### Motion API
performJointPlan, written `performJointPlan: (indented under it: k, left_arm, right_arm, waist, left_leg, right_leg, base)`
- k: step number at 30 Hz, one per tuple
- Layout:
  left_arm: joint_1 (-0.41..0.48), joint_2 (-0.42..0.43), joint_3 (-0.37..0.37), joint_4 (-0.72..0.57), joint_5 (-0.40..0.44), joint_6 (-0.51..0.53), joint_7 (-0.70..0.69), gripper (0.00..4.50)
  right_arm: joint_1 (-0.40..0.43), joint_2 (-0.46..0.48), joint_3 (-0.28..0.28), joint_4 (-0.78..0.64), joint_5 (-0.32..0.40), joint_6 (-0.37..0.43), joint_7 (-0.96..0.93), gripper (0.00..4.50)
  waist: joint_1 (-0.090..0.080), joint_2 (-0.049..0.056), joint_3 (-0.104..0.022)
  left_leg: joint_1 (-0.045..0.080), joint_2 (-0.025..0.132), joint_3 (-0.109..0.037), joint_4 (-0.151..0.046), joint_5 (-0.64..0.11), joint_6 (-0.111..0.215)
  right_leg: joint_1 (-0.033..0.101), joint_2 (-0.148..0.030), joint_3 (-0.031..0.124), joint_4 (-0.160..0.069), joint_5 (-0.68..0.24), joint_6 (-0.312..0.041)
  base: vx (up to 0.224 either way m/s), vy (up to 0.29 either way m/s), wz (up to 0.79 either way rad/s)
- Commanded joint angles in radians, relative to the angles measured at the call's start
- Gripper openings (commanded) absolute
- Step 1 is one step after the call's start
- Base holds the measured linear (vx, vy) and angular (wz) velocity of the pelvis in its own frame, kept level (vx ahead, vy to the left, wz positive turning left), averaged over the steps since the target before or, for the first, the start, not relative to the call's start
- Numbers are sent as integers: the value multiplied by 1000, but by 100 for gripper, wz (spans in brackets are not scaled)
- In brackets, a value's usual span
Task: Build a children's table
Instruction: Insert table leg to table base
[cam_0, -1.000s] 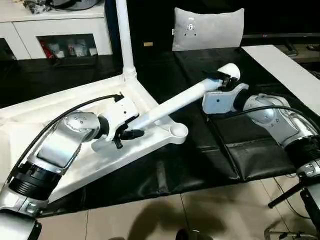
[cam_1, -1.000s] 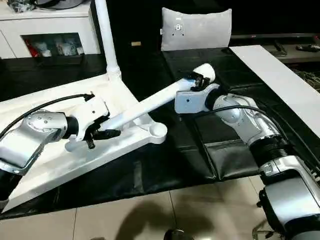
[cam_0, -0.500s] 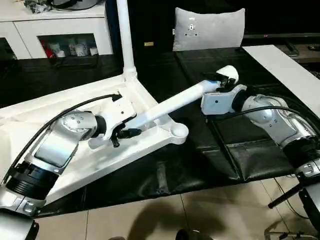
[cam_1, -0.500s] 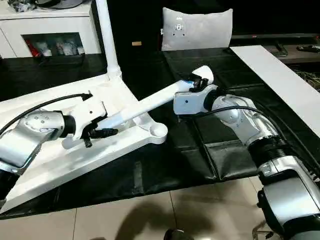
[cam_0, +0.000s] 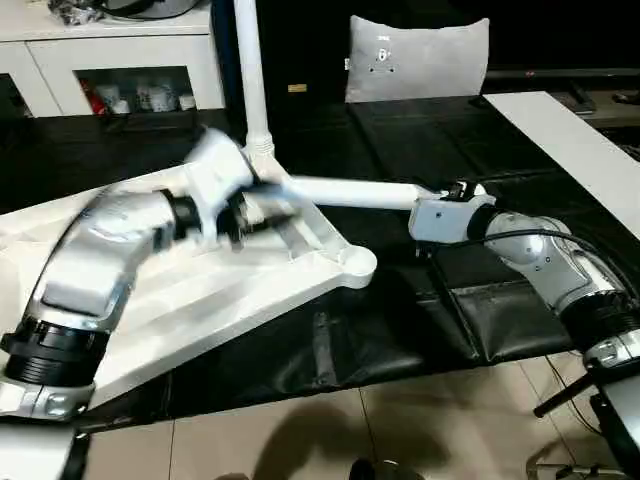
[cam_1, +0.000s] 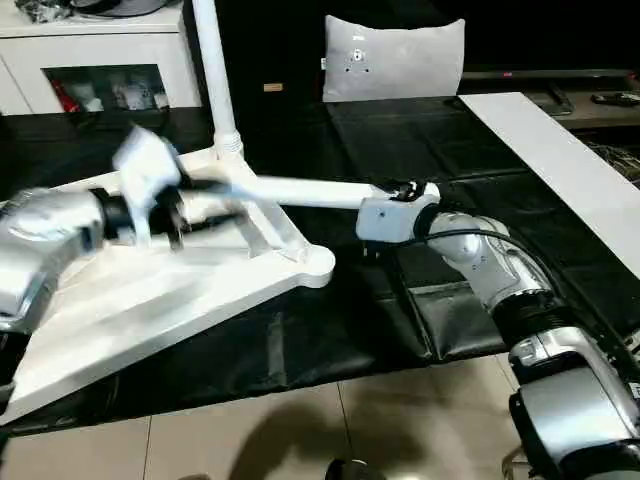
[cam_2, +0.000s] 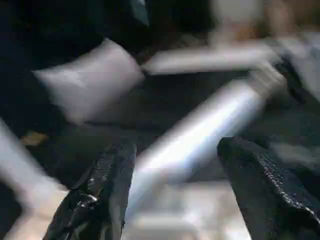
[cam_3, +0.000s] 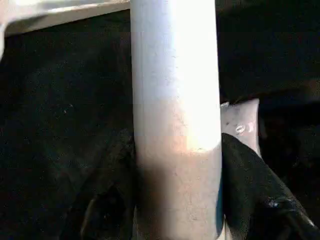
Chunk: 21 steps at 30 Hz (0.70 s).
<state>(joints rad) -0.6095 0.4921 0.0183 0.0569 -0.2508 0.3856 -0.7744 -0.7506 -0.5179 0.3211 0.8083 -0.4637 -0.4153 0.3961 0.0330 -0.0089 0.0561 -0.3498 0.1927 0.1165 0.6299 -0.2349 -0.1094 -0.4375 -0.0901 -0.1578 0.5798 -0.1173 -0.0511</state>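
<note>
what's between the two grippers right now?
The loose white leg spans the stretch, running from the right gripper toward the left gripper, above the upturned tabletop. Shows in both eye views.

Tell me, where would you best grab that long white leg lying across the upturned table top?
I'd take the loose leg at its outer end, fingers closing across the round tube from opposite sides. That end juts past the table top over the black sheet, so there is room around it. The right gripper already clamps it that way, one finger on each side.
</note>
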Motion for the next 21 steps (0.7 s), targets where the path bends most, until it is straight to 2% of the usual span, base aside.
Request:
performJointPlan:
  k: [1,3,6,7,10,14,15,16,17,18,19,20,21]
  left_arm:
    - [-30,-14,53,23,-23,-21,60,338]
    - [-56,-47,120,71,-37,-34,154,348]
    - [-57,-67,150,84,-46,-15,196,380]
    - [-48,-88,160,78,-55,0,212,388]
    - [-23,-135,157,51,-80,24,231,397]
    - [-7,-203,152,31,-110,33,271,433]
    - [0,-240,124,30,-116,24,266,442]
    - [0,-240,124,30,-116,24,266,442]
    - [4,-275,99,26,-121,18,261,447]
    - [6,-300,81,22,-123,18,259,450]
    - [3,-343,58,16,-133,17,262,450]
    - [3,-343,58,16,-133,17,262,450]
    - [-6,-379,60,17,-152,22,270,450]
  right_arm:
    - [5,0,-24,12,29,21,16,188]
    - [18,14,-50,22,61,49,9,187]
    - [30,39,-91,11,118,88,10,187]
    - [41,77,-146,-20,200,142,21,187]
    - [57,139,-207,-85,296,181,6,186]
    - [72,203,-243,-147,392,195,6,186]
    - [88,254,-269,-203,486,235,37,186]
    - [88,254,-269,-203,486,235,37,186]
    - [105,299,-289,-263,566,278,78,186]
    - [118,328,-298,-309,623,308,111,186]
    - [151,370,-295,-406,711,379,170,186]
    - [151,370,-295,-406,711,379,170,186]
    - [178,392,-283,-471,762,430,196,186]
  waist:
    - [3,-12,-79]
    - [4,-14,-79]
    - [3,-15,-80]
    - [3,-16,-80]
    - [5,-12,-81]
    - [10,-13,-81]
    - [10,-13,-81]
    - [11,-13,-80]
    - [10,-18,-80]
    - [15,-15,-80]
    - [16,-13,-80]
    - [16,-13,-80]
    - [23,-14,-81]
  left_leg:
    - [-25,4,28,-60,-98,92]
    - [-25,4,28,-60,-93,93]
    - [-26,3,28,-59,-98,95]
    - [-24,5,28,-60,-97,98]
    - [-24,11,25,-64,-85,102]
    - [-23,14,25,-66,-75,106]
    - [-23,14,25,-67,-74,105]
    - [-20,15,25,-69,-82,110]
    - [-21,16,25,-70,-83,115]
    - [-21,20,23,-72,-75,120]
    - [-21,19,23,-72,-73,125]
    - [-21,19,23,-72,-73,125]
    - [-23,22,21,-73,-58,128]
  right_leg:
    - [92,-41,43,-64,-435,-57]
    - [91,-40,42,-64,-437,-52]
    - [91,-40,40,-66,-446,-37]
    - [90,-40,40,-69,-453,-27]
    - [89,-45,41,-65,-431,-43]
    - [87,-47,42,-65,-417,-56]
    - [87,-46,42,-66,-418,-54]
    - [88,-49,44,-68,-419,-50]
    - [89,-46,44,-69,-416,-49]
    - [88,-50,46,-68,-405,-53]
    - [89,-46,45,-71,-400,-56]
    - [89,-46,45,-71,-400,-56]
    - [91,-51,48,-68,-386,-63]
  base:
    - [0,0,0]
    - [0,0,0]
    - [0,0,0]
    - [0,0,0]
    - [0,0,0]
    - [0,0,0]
    - [0,0,0]
    - [0,0,0]
    - [0,0,0]
    - [0,0,0]
    - [0,0,0]
    - [0,0,0]
    - [0,0,0]
